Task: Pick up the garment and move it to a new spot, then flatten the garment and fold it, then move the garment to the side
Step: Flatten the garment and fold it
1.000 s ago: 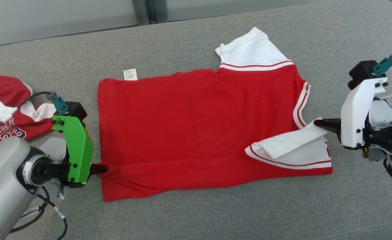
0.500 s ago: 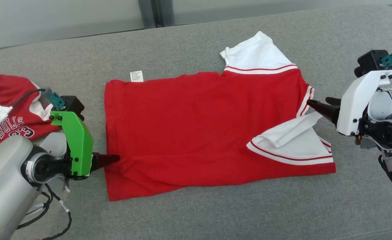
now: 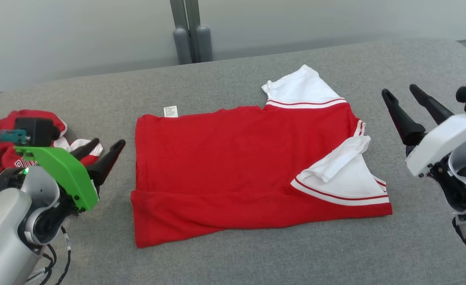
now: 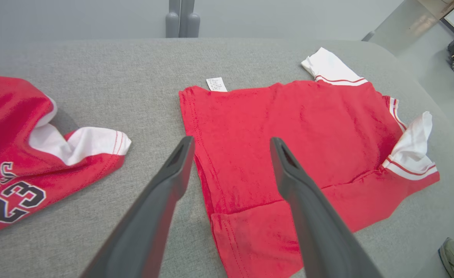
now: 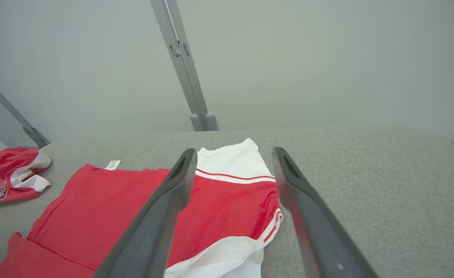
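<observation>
Lying in the middle of the bench (image 3: 256, 257), the garment (image 3: 233, 166) has its long axis running from the left gripper (image 3: 109, 141) to the right gripper (image 3: 398, 89), both spread wide and empty, the left a little nearer.

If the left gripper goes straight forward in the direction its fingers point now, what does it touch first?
Probably the spread red garment, near its hem edge. The left gripper is open and aimed there, though its height above it is unclear.

"23" and partial "BUL" on red jersey (image 4: 7, 112), white care tag (image 4: 216, 84) illegible
</observation>
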### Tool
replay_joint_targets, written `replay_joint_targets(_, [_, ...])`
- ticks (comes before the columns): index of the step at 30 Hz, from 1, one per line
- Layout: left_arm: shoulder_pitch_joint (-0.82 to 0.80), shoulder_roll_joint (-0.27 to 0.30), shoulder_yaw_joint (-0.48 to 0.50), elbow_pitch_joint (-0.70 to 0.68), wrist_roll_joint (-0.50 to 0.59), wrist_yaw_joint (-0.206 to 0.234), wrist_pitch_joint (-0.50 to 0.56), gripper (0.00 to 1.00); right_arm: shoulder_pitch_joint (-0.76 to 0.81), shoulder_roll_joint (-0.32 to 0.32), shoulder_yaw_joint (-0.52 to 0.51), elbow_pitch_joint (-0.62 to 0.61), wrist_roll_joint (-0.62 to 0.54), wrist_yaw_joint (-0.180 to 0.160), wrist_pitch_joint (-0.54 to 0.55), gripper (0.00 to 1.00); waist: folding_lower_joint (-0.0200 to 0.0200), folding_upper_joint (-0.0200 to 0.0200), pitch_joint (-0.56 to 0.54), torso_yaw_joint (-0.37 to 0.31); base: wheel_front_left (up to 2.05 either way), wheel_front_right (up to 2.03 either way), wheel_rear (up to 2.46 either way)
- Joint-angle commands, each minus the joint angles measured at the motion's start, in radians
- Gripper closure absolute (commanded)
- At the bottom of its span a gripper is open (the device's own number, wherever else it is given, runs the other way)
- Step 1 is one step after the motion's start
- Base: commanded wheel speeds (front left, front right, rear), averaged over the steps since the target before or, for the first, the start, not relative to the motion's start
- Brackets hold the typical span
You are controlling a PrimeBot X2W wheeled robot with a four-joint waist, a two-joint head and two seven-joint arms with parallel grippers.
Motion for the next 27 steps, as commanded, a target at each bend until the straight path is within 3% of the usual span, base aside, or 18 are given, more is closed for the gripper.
replay_joint_targets(1, [0.042,0.005,0.023,-0.015,0.017,0.028,-0.072,0.0,0.042,0.01,-0.014,-0.011,-0.015,0.0,-0.046,0.0,0.0,0.0,-0.027,0.002,0.0,0.0,0.0])
replay_joint_targets(4, [0.115,0.01,0.052,-0.064,0.066,0.079,-0.216,0.0,0.109,0.026,-0.041,-0.029,-0.041,0.0,-0.136,0.0,0.0,0.0,-0.041,0.001,0.0,0.0,0.0])
replay_joint_targets(9, [0.273,-0.028,0.094,-0.138,0.138,0.189,-0.464,0.0,0.232,0.079,-0.077,-0.04,-0.096,0.001,-0.277,0.0,0.0,0.0,-0.066,-0.001,0.0,0.0,0.0])
replay_joint_targets(13, [0.381,-0.066,0.142,-0.186,0.225,0.276,-0.511,0.0,0.323,0.122,-0.103,-0.029,-0.134,0.0,-0.351,0.0,0.0,0.0,-0.072,-0.002,0.0,0.0,0.0])
replay_joint_targets(16, [0.477,-0.131,0.245,-0.245,0.318,0.321,-0.513,0.0,0.372,0.137,-0.1,-0.012,-0.14,0.0,-0.369,0.0,0.0,0.0,-0.073,0.0,0.0,0.0,0.0])
replay_joint_targets(21, [0.623,-0.213,0.341,-0.281,0.437,0.303,-0.513,0.0,0.425,0.155,-0.119,0.019,-0.143,0.0,-0.381,0.0,0.0,0.0,-0.06,0.008,0.0,0.0,0.0])
replay_joint_targets(27, [0.647,-0.213,0.296,-0.217,0.46,0.258,-0.465,0.0,0.389,0.149,-0.113,0.102,-0.133,0.0,-0.34,0.0,0.0,0.0,-0.049,0.008,0.0,0.0,0.0])
